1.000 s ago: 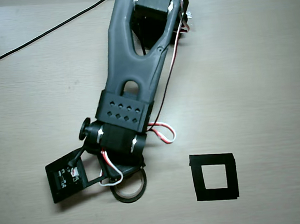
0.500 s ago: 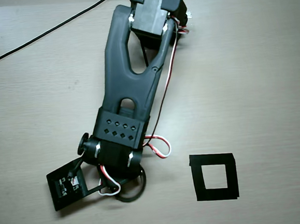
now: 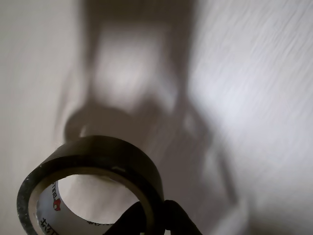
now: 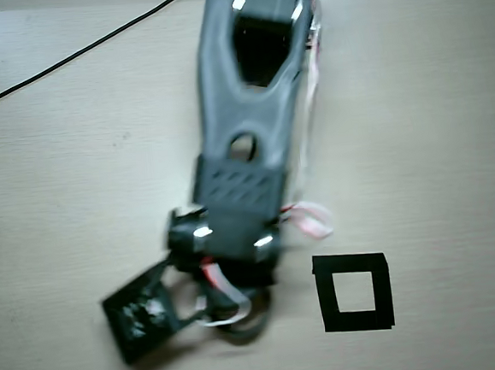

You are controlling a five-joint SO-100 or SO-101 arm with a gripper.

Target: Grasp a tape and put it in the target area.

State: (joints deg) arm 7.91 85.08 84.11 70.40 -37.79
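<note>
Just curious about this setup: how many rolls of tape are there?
1. The tape sits pinched in the gripper, close up in the wrist view. From overhead the arm mostly covers it, and could hide others.

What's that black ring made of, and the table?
The black ring-shaped roll of tape looks like smooth, slightly shiny plastic film wound on a pale printed core, probably cardboard. The beige table shows fine grain lines, so wood or wood-look laminate, matte.
</note>
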